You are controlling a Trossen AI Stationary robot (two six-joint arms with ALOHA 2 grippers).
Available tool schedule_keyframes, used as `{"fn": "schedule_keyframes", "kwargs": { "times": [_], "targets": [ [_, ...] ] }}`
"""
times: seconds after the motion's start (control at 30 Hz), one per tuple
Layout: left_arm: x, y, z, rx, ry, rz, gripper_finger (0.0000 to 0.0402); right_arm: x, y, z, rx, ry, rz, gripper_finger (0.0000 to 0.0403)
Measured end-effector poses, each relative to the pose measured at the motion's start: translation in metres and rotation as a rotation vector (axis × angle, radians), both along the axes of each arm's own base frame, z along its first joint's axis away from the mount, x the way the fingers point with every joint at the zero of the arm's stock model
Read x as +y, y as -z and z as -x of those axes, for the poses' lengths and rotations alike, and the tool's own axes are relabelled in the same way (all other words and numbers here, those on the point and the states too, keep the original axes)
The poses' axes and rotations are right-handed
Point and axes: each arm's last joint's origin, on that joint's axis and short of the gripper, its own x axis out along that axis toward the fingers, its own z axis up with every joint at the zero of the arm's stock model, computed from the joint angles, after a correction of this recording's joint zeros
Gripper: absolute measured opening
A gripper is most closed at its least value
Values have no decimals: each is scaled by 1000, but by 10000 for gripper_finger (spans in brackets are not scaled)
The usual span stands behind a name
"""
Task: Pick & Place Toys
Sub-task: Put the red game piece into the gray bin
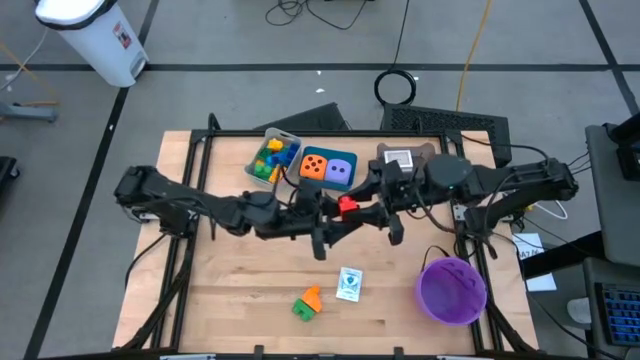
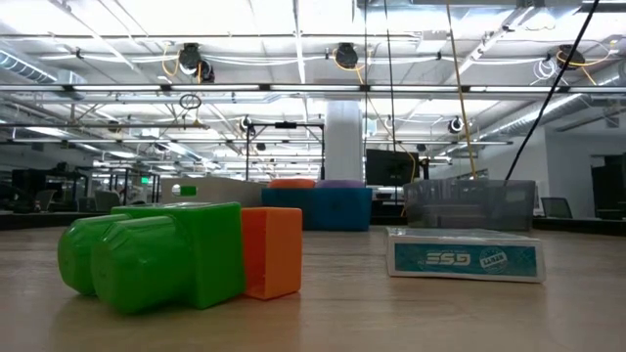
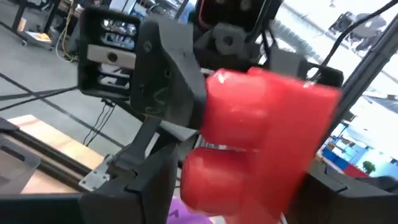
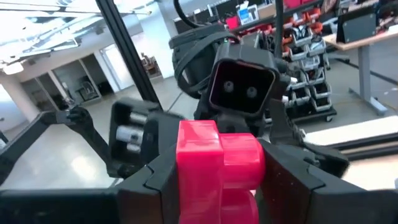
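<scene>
Both hands met mid-tabletop, left hand (image 1: 325,212) at 9 o'clock and right hand (image 1: 365,208) at 3 o'clock, the right clenched on the red brick (image 1: 347,206) between them, the left open around it.

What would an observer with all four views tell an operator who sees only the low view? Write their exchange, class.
Operator: I see a green brick and an orange brick. Where are the arms?
Observer: Above mid-table, the left gripper and right gripper meet tip to tip.
Operator: Holding anything?
Observer: A red brick, gripped by the right, with the left open around it.
Operator: Anything beyond the card pack?
Observer: A purple bowl, towards the table's right side.
</scene>
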Motion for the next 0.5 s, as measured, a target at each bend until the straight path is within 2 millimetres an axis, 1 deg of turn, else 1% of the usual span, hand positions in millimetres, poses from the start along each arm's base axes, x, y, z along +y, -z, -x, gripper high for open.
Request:
{"fn": "schedule_keyframes", "kwargs": {
  "times": [0.13, 0.3, 0.37, 0.5],
  "targets": [
    [0, 9, -7, 26, 7, -14, 246, 0, 1, -1, 10, 0, -1, 167],
    [0, 8, -6, 20, 6, -33, 240, 0, 0, 0, 3, 0, -3, 167],
    [0, 6, -6, 6, 1, -46, 225, 0, 0, 0, 2, 0, -3, 167],
    [2, 5, -7, -2, -9, -61, 183, 0, 0, 0, 3, 8, -11, 167]
  ]
}}
